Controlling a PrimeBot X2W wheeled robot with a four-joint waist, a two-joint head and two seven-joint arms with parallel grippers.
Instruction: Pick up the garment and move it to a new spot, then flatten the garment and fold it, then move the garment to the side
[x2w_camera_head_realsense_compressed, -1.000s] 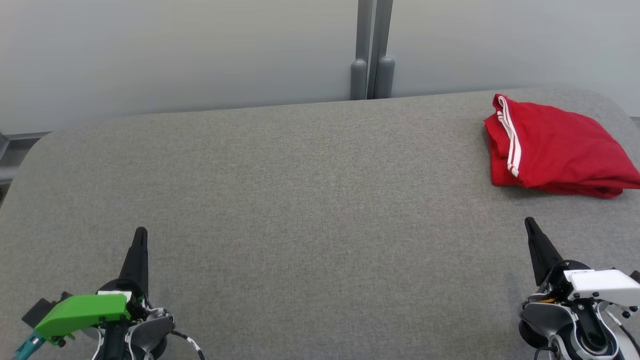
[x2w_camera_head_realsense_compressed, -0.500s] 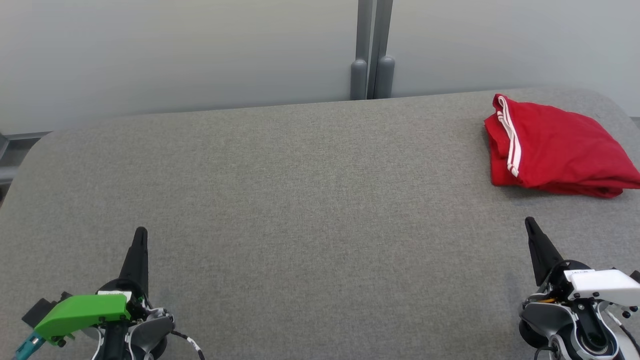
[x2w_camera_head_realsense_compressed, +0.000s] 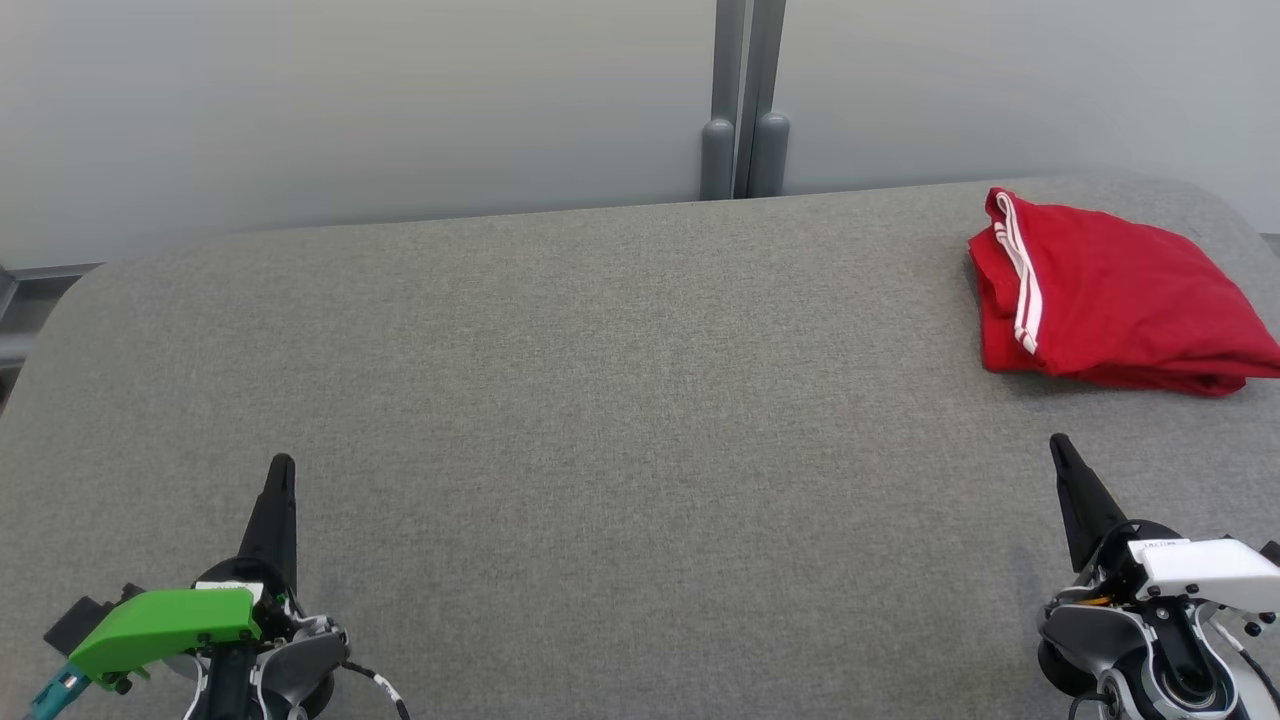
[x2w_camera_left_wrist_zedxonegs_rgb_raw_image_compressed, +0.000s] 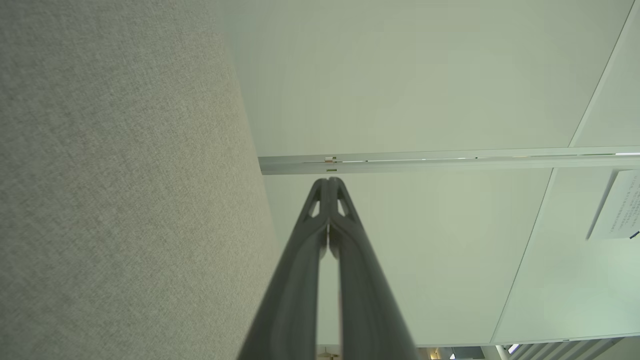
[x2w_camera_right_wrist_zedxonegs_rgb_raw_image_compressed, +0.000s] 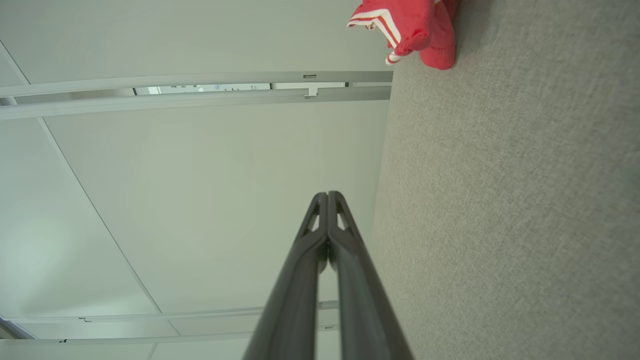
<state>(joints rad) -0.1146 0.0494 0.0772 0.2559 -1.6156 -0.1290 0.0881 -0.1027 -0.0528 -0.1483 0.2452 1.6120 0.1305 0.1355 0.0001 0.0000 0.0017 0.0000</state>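
Garment (x2w_camera_head_realsense_compressed: 1110, 290) lies folded on grey fabric surface (x2w_camera_head_realsense_compressed: 600, 400), far right; both jaws pressed together, empty.

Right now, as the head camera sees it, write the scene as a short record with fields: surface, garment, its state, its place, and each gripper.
surface: grey fabric-covered table
garment: red garment with two white stripes
state: folded into a compact stack
place: far right of the table, towards its back edge
left gripper: fingers shut, empty, at the near left
right gripper: fingers shut, empty, at the near right, apart from the garment
task stage: garment lies folded at the side
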